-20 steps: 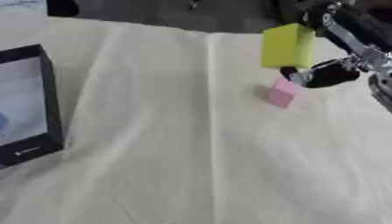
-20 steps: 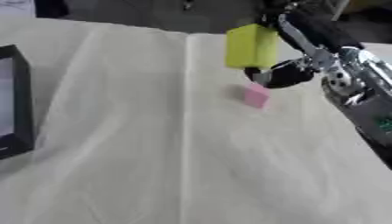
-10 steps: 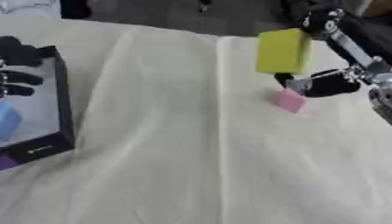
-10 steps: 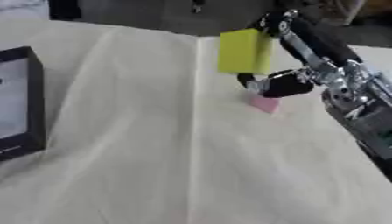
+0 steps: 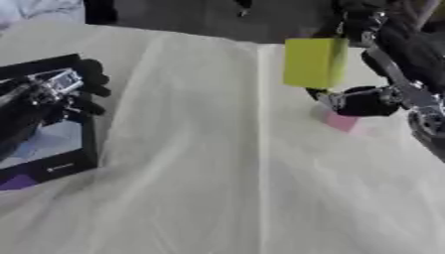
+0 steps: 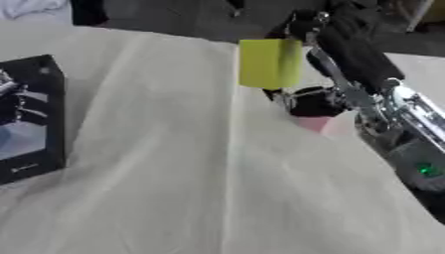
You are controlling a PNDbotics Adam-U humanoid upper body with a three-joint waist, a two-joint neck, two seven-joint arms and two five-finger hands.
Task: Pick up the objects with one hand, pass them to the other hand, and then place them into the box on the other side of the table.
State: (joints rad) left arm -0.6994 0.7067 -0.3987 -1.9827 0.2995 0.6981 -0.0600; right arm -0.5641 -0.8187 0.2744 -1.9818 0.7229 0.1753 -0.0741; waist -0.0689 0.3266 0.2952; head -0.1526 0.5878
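My right hand (image 5: 369, 99) is raised over the right part of the table with a yellow-green block (image 5: 314, 62) pinched between its fingers and thumb, the block hanging upright above the cloth. Just below and behind that hand a pink block (image 5: 340, 121) lies on the cloth. My left hand (image 5: 37, 101) comes in from the left edge over the black box (image 5: 65, 163), its fingers open; I cannot see anything held in it. Inside the box a pale blue shape shows, and a purple piece (image 5: 16, 182) lies at its near corner.
A cream cloth (image 5: 217, 188) with long folds covers the table. The far edge borders a dark floor, and a dark object (image 5: 100, 11) stands at the far left.
The camera has swung right to left, so the whole picture shifted. My left hand has come into view over the box. The right hand has lifted the yellow-green block slightly leftward.
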